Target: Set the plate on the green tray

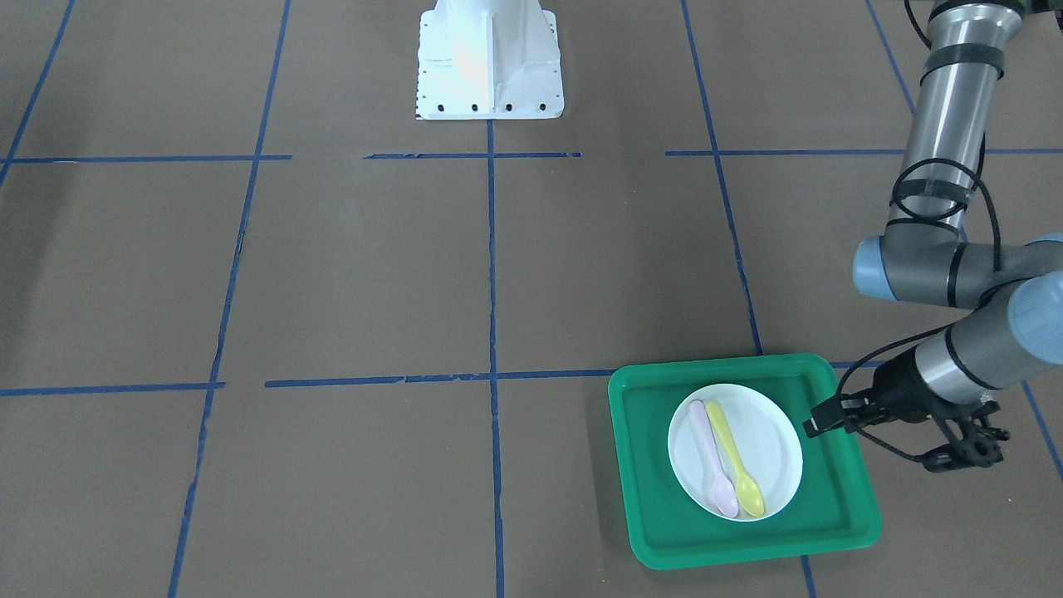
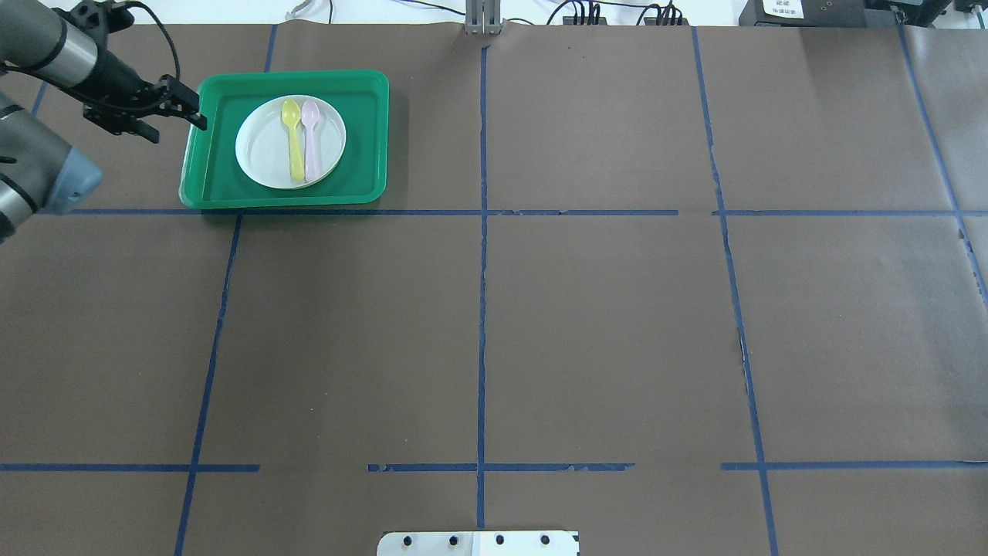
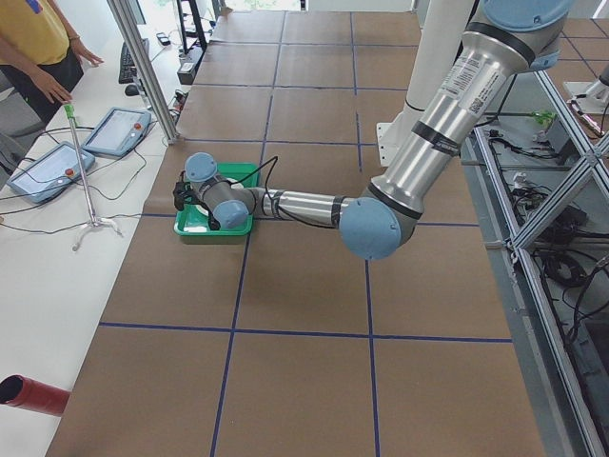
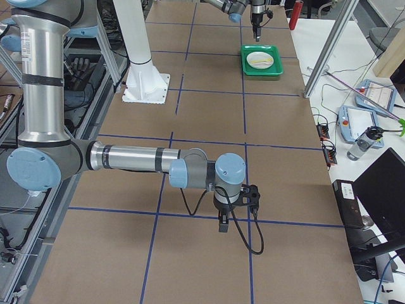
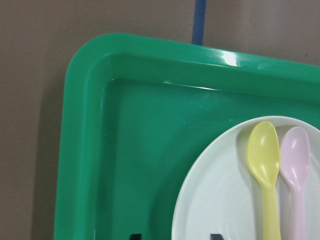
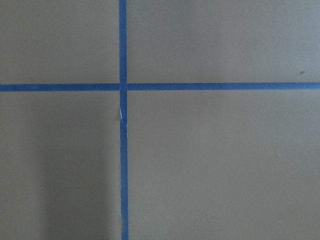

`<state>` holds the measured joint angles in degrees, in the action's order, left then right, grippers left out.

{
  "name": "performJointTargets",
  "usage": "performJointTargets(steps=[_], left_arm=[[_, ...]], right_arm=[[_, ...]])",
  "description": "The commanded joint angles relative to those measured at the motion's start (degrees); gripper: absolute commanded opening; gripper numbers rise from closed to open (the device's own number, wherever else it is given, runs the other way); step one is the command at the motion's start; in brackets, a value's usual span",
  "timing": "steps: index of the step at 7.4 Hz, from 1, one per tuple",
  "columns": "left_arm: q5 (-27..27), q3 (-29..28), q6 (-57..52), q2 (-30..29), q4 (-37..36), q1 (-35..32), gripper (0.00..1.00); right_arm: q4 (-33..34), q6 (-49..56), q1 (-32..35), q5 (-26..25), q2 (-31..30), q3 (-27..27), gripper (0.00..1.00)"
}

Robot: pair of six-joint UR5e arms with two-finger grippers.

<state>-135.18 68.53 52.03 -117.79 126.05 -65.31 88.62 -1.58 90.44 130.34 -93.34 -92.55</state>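
The green tray (image 2: 293, 75) lies at the table's far left in the overhead view. A white plate (image 2: 262, 147) rests flat inside it and carries a yellow spoon (image 2: 293, 139) and a pink spoon (image 2: 312, 139). My left gripper (image 2: 189, 104) is open and empty, its tips at the tray's left rim, apart from the plate. The left wrist view shows the tray's corner (image 5: 130, 150), the plate (image 5: 225, 200) and both fingertips (image 5: 135, 236) spread. My right gripper (image 4: 223, 225) hangs over bare table far from the tray; I cannot tell if it is open or shut.
The robot's white base (image 1: 490, 66) stands at the table's near middle edge. Blue tape lines (image 2: 482, 309) grid the brown table. A person (image 3: 38, 48) and control tablets (image 3: 119, 129) are on a side bench beyond the tray's end.
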Motion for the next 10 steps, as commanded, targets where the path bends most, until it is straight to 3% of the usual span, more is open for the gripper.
performJointTargets(steps=[1, 3, 5, 8, 10], left_arm=[[0.0, 16.4, -16.3, 8.5, -19.0, -5.2, 1.00], [0.5, 28.4, -35.6, 19.8, -31.1, -12.3, 1.00], [0.4, 33.8, -46.6, 32.2, -31.7, -18.9, 1.00], [-0.1, 34.0, -50.2, 39.9, -31.6, -23.0, 1.00], [0.0, 34.4, -56.6, 41.6, -31.5, -25.8, 1.00]], right_arm=[[0.0, 0.0, 0.0, 0.1, 0.0, 0.0, 1.00], [0.0, 0.0, 0.0, 0.0, 0.0, 0.0, 1.00], [0.0, 0.0, 0.0, 0.0, 0.0, 0.0, 1.00], [0.0, 0.0, 0.0, 0.0, 0.0, 0.0, 1.00], [0.0, 0.0, 0.0, 0.1, 0.0, 0.0, 1.00]])
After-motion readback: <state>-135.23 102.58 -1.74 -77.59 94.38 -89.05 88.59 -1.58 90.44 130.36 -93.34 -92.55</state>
